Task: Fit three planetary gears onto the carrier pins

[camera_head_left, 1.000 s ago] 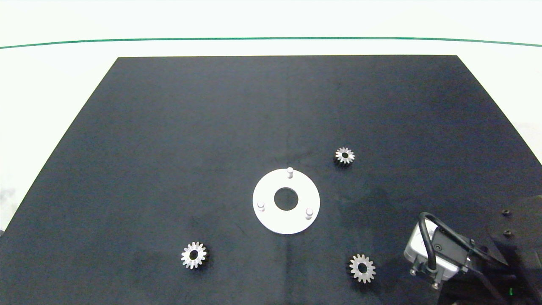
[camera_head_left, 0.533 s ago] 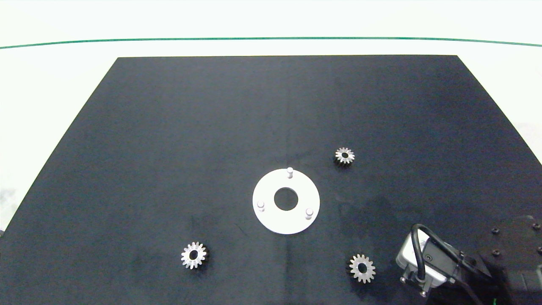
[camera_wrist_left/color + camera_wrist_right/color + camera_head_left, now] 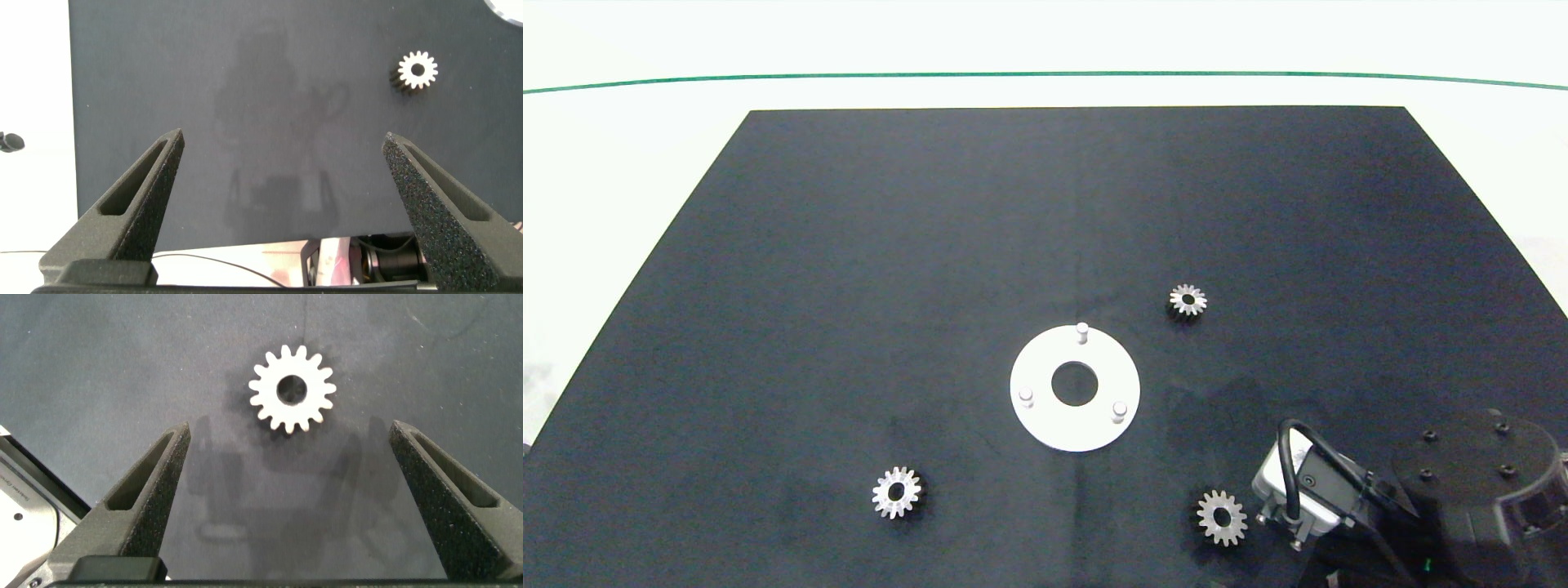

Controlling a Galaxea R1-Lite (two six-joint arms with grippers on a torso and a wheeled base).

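Note:
Three planetary gears lie flat on the black mat: one at the front left [image 3: 896, 492], one at the front right [image 3: 1222, 517], one beyond the disc to the right [image 3: 1188, 300]. The white carrier disc [image 3: 1045, 425] sits mid-mat, and its three carrier pins [image 3: 1082, 331] [image 3: 1026, 398] [image 3: 1120, 411] stand bare. My right arm [image 3: 1462, 482] reaches in from the lower right, just right of the front right gear. My right gripper [image 3: 290, 434] is open above the mat, with that gear [image 3: 292, 389] just beyond its fingertips. My left gripper [image 3: 283, 140] is open over the mat, a gear [image 3: 417, 71] well ahead of it.
The black mat [image 3: 931, 245] covers most of the white table [image 3: 621, 163]. A green line [image 3: 1045, 74] runs across the far side. The left wrist view shows the mat's edge and a small dark object [image 3: 10, 141] on the white surface beside it.
My right arm has moved left across the mat's front, closing in on the front right gear. The gears and the disc have not moved.

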